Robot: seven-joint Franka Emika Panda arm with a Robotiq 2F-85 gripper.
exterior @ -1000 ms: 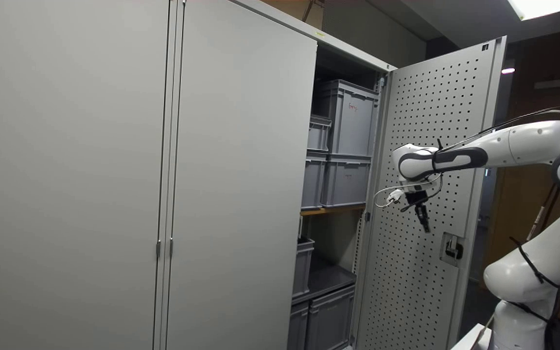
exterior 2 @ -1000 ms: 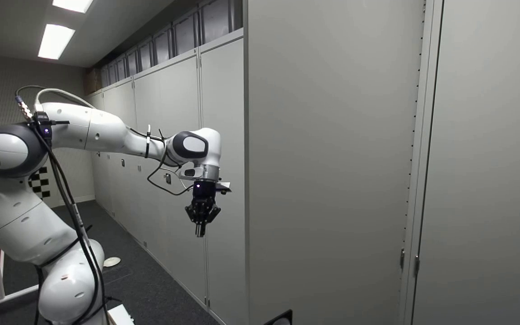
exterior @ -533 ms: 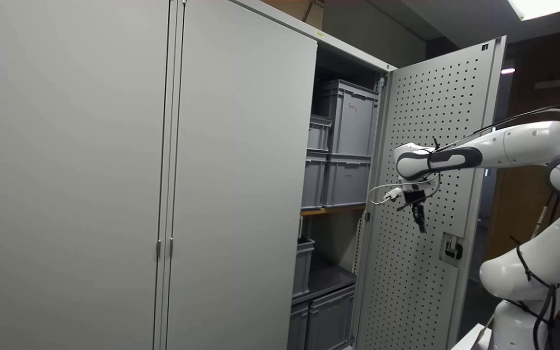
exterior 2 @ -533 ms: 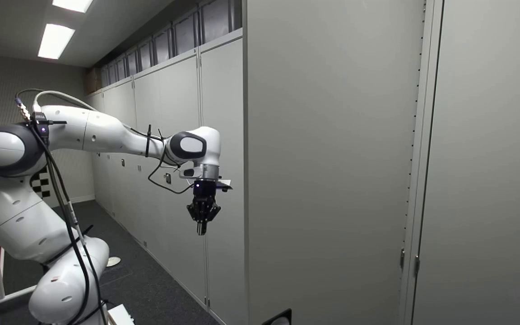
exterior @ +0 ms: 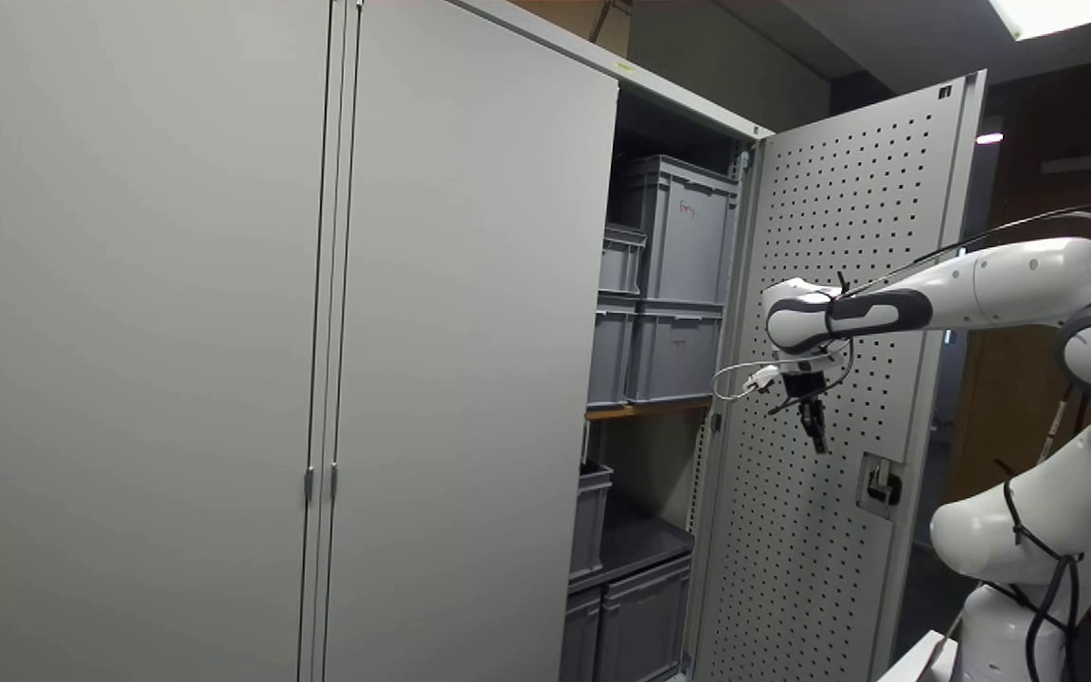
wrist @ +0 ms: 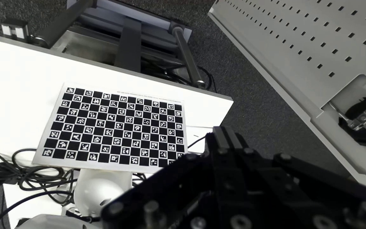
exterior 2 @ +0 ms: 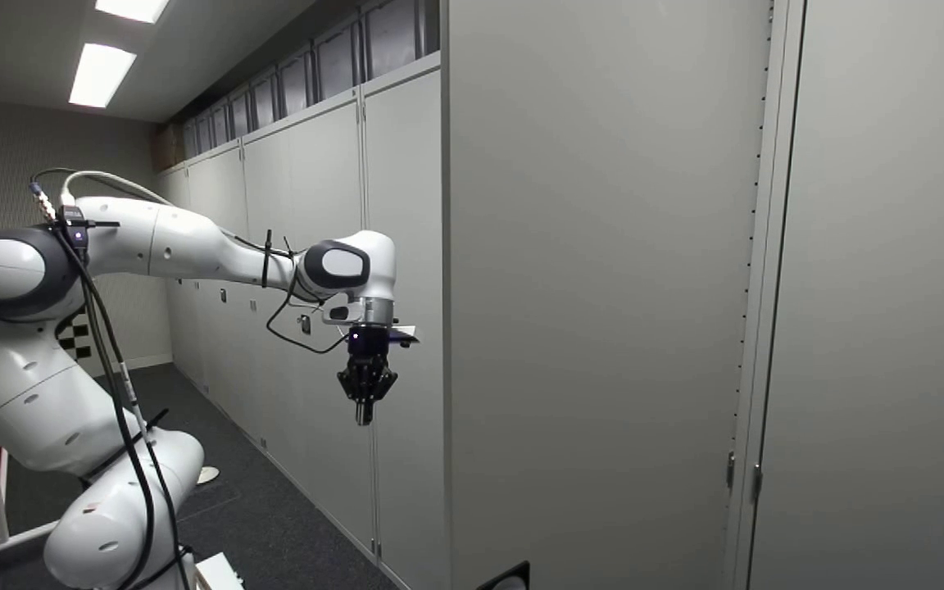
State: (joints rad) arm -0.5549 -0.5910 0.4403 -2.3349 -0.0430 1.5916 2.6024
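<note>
The black two-fingered robotic tool (exterior: 820, 446), its jaws closed together, hangs beside an open, perforated grey metal cabinet door (exterior: 815, 516). In the wrist view, the door's silver-and-black latch (wrist: 363, 119) sits to the right, apart from the tool.

Red handwriting (exterior: 688, 209) on a tall grey crate (exterior: 692, 246), in an exterior view, looks like the word "Empty". A small mark (exterior: 680, 343) on the crate below (exterior: 670, 372) is too faint to make out. In the wrist view, a checkered board (wrist: 116, 127) carries a line of print (wrist: 148, 96) too small to read.
</note>
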